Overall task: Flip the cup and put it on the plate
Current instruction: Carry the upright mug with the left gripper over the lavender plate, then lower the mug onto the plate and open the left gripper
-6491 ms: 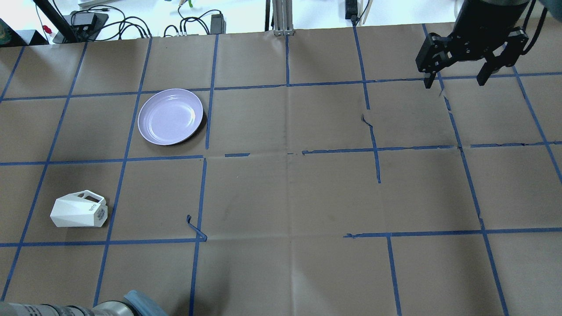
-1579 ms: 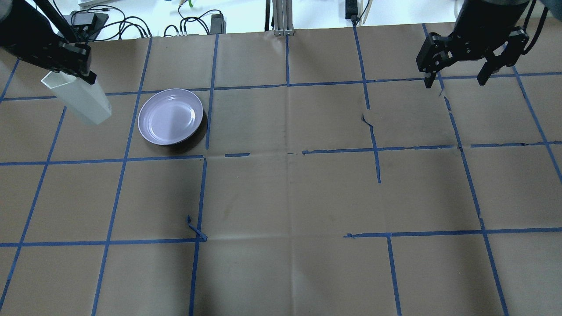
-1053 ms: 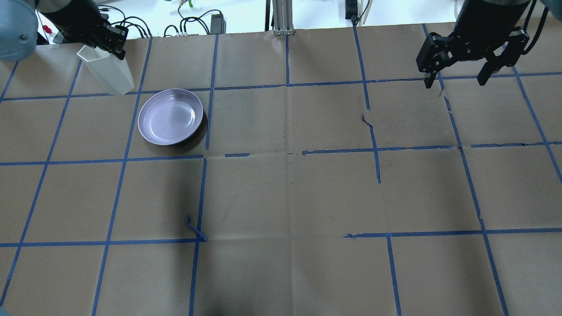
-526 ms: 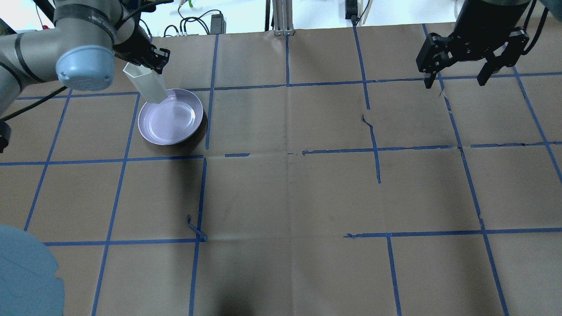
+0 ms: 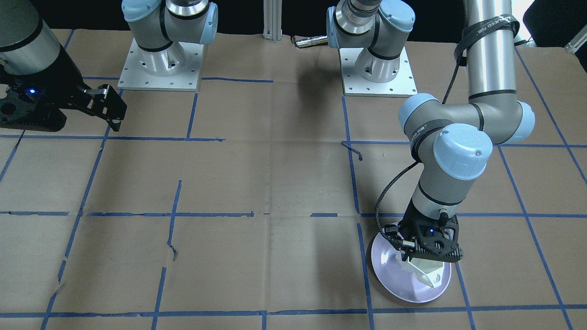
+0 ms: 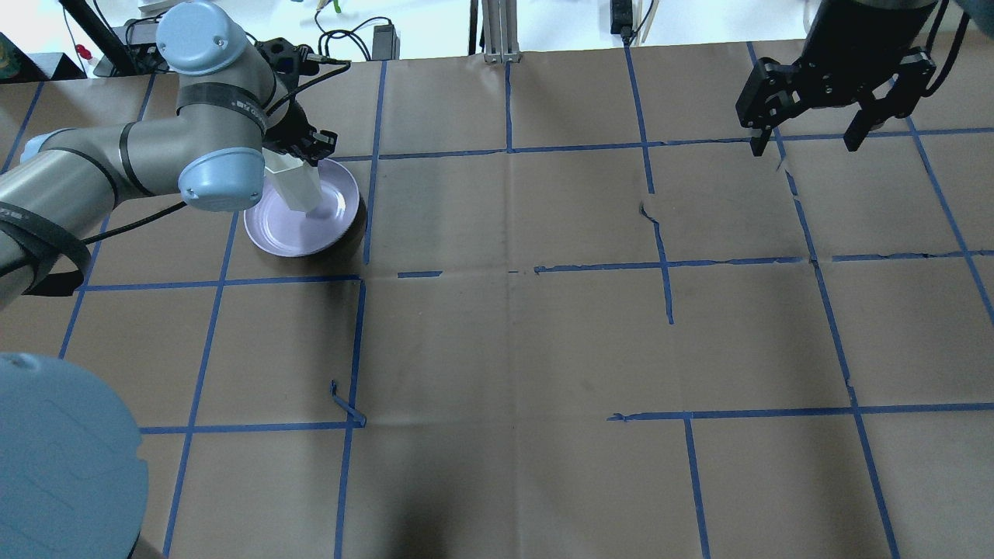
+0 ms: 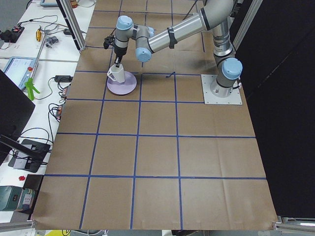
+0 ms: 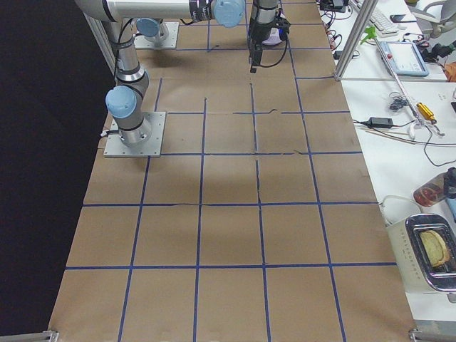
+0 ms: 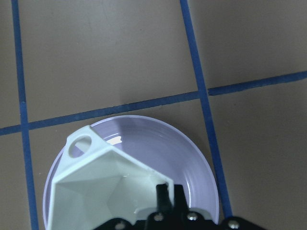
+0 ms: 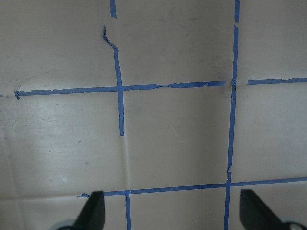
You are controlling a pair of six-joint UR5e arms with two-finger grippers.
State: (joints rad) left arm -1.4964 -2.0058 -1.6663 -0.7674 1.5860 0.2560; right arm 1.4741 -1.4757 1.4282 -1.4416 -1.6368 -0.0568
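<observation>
We see the left gripper [image 6: 301, 152] clamped on the cup [image 6: 297, 190] rim, mouth up over the far-left plate [image 6: 272, 233], right gripper [image 6: 806, 146] spread wide, far right

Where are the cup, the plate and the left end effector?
cup [image 6: 299, 190], overhead exterior view, on its white faceted side wall.
plate [image 6: 278, 237], overhead exterior view, on its bare lavender inside.
left end effector [image 6: 297, 155], overhead exterior view, between its fingertips at the cup's rim.

White faceted cup [image 9: 100, 187], glossy pale lavender plate [image 9: 187, 153], brown paper table [image 6: 543, 349], blue tape grid [image 6: 776, 411]
</observation>
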